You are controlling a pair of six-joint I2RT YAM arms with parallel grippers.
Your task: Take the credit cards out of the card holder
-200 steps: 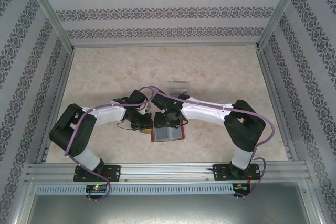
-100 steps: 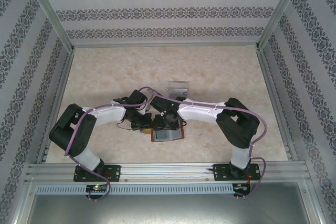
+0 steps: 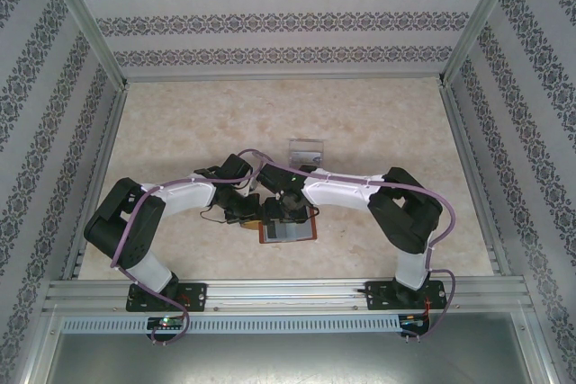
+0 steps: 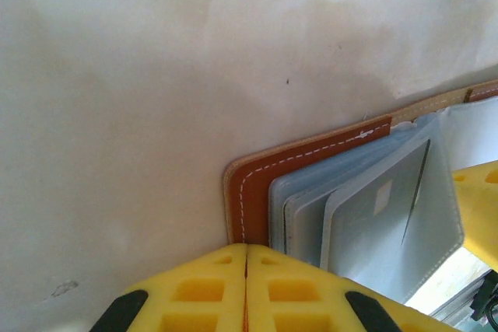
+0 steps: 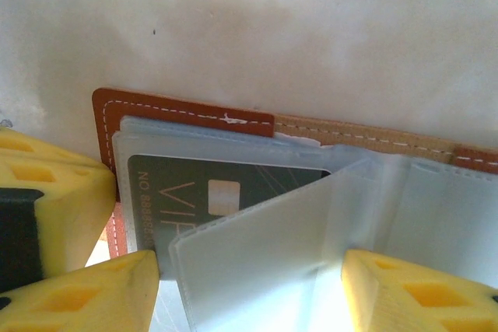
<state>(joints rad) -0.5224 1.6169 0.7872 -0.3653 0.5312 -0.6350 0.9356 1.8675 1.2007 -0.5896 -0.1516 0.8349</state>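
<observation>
Left arm (image 3: 180,193): up from its base at the near edge of the table (image 3: 387,123), elbow thrown out to the left, forearm reaching in toward mid-width.
Right arm (image 3: 346,191): the mirror pose, elbow out to the right, forearm running left, wrist almost meeting the other one.
Left gripper (image 4: 247,263): low over the table, yellow fingers pressed together, pinching the left leather edge of the card holder (image 4: 311,157).
Right gripper (image 5: 249,293): just beside the left one, jaws spread wide, one finger on either side of a lifted translucent pocket sleeve (image 5: 264,262), not clamped on it as far as can be told.
Card holder: lying open on the table, about mid-width, nearer the near edge than the far one.
Dark card (image 5: 226,192): tucked in the pocket at the holder's left end, pale chip square and "VIP" lettering readable, lower part covered by the raised sleeve.
From the left wrist: white stitching round the brown corner, grey-blue pocket edges stacked like pages, a tan strap (image 4: 428,106) along the far edge (no lettering legible from here).
From the right wrist: the card's face, plus a left-gripper finger against the holder's left edge.
From above: both arm poses whole, the holder's pockets half hidden under the wrists.
Clear tray (image 3: 306,148): beyond the holder, toward the table's centre, apart from both grippers, contents too small to tell.
</observation>
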